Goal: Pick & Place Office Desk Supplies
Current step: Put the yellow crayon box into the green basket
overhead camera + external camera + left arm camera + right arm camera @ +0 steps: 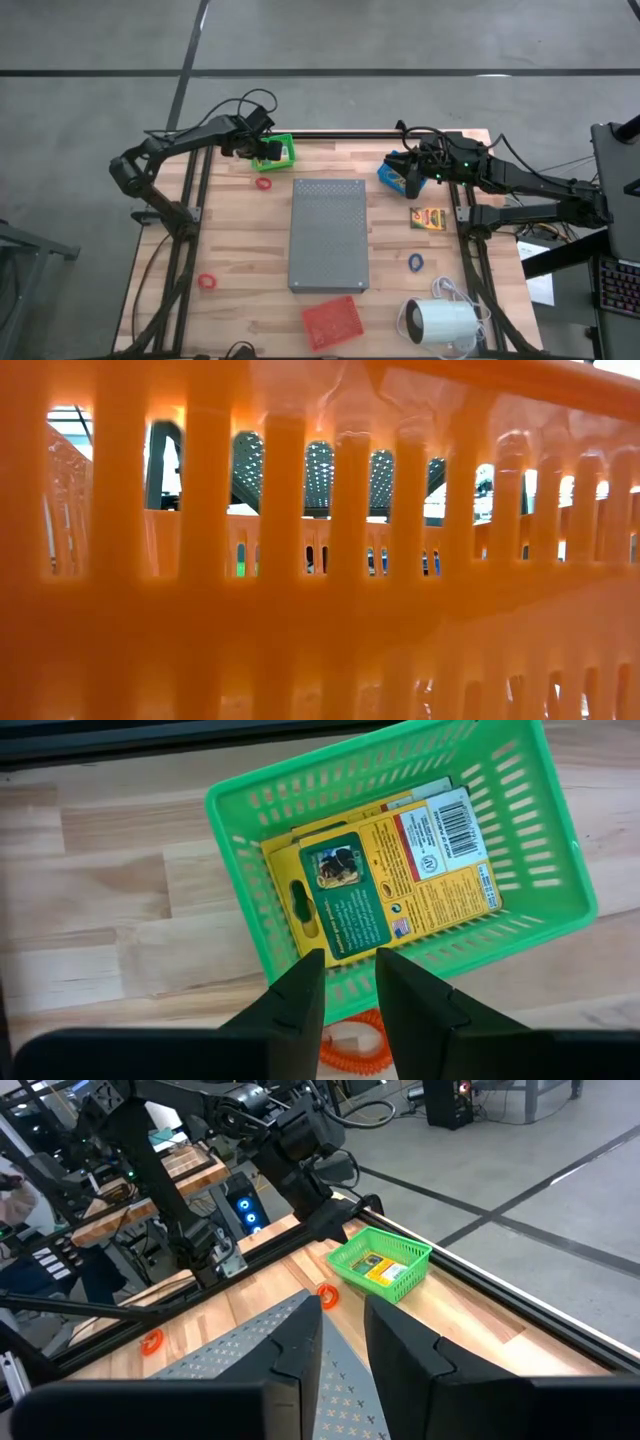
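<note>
A green basket (236, 840) stands at the table's far left and holds two or three yellow crayon boxes (420, 870), lying flat on its floor. My left gripper (348, 960) hangs over the basket's near rim (262, 152), pointing steeply down, open, with nothing between its fingers. A red rubber ring (355, 1042) lies on the table just outside the basket. My right gripper (410, 180) is raised by a blue basket (390, 172) at the far right, open and empty (342, 1305). Another crayon box (428, 218) lies flat on the table near it.
A grey perforated slab (328, 235) fills the table's middle. A blue ring (416, 262) lies to its right, a second red ring (208, 282) at the near left. A red-orange basket (332, 320) and a white cylinder (445, 322) stand at the near edge. That basket's wall (320, 560) blocks the low view.
</note>
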Motion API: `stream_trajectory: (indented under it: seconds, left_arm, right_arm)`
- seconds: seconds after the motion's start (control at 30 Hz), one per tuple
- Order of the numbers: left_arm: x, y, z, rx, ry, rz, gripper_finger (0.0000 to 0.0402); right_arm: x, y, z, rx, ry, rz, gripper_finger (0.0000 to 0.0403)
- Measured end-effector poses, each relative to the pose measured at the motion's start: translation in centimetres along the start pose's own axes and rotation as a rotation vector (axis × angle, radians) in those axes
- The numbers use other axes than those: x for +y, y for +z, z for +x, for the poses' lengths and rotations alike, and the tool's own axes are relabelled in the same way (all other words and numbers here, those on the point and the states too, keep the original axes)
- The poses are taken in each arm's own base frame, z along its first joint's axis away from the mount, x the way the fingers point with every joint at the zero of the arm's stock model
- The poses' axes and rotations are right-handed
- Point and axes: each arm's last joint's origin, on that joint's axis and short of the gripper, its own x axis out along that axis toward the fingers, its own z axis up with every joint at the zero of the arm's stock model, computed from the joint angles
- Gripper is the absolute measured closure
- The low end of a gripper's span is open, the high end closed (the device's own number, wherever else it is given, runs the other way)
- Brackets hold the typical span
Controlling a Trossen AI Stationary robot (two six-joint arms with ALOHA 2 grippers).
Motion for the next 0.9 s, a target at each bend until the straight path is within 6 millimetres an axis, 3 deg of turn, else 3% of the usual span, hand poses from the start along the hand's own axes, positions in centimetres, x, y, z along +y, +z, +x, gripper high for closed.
stream_trajectory:
  seconds: [0.63,0.73,0.9]
  left_arm:
    - [-0.2,0.1,-0.3,0.017,-0.047,0.018,0.0303]
    - [-0.5,0.4,-2.3,0.008,-0.165,0.104,0.0303]
    - [-1.3,-0.4,-6.4,-0.171,-0.243,0.254,0.0303]
  right_arm:
    - [0.0,0.0,0.0,-0.001,0.001,0.000,0.0322]
    - [0.0,0.0,0.0,-0.001,0.000,0.000,0.0321]
    - [0.0,0.0,0.0,0.000,0.000,0.000,0.0329]
